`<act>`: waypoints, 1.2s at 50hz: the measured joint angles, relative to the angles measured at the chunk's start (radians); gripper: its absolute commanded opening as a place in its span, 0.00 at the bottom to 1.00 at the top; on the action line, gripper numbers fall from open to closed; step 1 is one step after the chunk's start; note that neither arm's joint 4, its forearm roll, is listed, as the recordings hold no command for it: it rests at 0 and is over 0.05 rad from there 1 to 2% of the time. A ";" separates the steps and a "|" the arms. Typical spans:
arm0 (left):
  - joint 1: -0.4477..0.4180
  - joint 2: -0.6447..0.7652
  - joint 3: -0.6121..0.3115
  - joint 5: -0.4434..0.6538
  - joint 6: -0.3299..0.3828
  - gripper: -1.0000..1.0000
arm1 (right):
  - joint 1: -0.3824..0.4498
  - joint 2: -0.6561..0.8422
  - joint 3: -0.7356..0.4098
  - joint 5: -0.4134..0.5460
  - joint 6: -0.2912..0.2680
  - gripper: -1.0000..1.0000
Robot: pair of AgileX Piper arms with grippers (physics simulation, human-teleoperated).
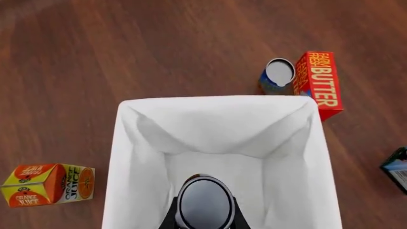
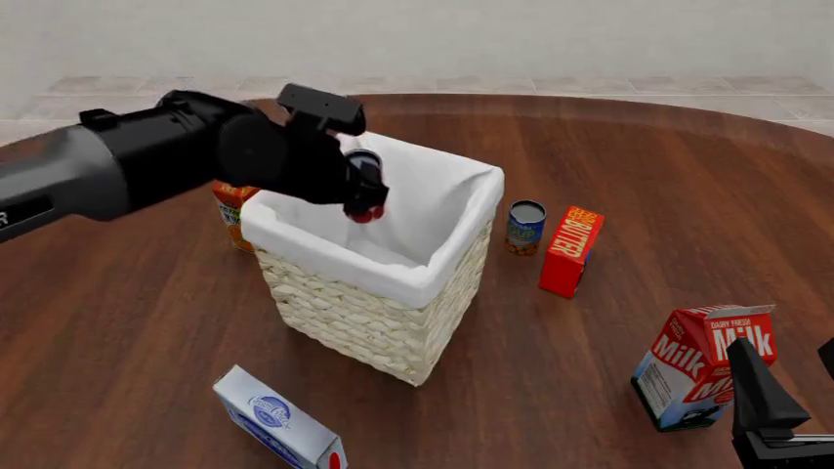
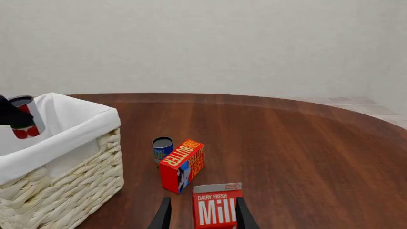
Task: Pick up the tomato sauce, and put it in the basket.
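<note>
One basket (image 2: 391,293) stands on the counter (image 2: 651,176), and the left hand (image 2: 362,195) hangs over its open top, clamped on the one sauce can (image 2: 366,188), which sits tilted above the white lining and clear of the basket floor. In the left wrist view the can's silver top (image 1: 204,202) shows between the fingers. One blue can (image 2: 525,227) stands just beside one red butter box (image 2: 571,250) to the basket's right. One orange juice carton (image 1: 49,184) stands upright behind the basket's left. One milk carton (image 2: 704,366) stands near the right hand (image 3: 200,217), whose fingers are apart. One white-and-blue box (image 2: 280,420) lies in front.
</note>
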State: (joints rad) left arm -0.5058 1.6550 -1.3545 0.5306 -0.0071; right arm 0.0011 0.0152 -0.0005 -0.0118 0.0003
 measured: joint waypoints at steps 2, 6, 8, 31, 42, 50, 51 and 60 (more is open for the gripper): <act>0.002 0.007 0.000 -0.003 0.002 0.00 | 0.000 0.000 0.000 0.000 0.000 1.00; 0.004 0.020 -0.002 -0.008 0.004 0.00 | 0.000 0.000 0.000 0.000 0.000 1.00; 0.005 0.026 -0.003 -0.010 0.004 0.00 | 0.000 0.000 0.000 0.000 0.000 1.00; 0.003 0.095 -0.007 -0.039 0.008 0.00 | 0.000 0.000 0.000 0.000 0.000 1.00; 0.004 0.121 -0.017 -0.045 0.010 0.00 | 0.000 0.000 0.000 0.000 0.000 1.00; 0.007 0.144 -0.026 -0.052 0.013 0.00 | 0.000 0.000 0.000 0.000 0.000 1.00; 0.008 0.147 -0.027 -0.053 0.013 0.00 | 0.000 0.000 0.000 0.000 0.000 1.00; 0.014 0.171 -0.032 -0.061 0.019 0.00 | 0.000 0.000 0.000 0.000 0.000 1.00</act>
State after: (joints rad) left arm -0.4918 1.8259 -1.3865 0.4699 0.0122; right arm 0.0011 0.0152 -0.0005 -0.0118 0.0003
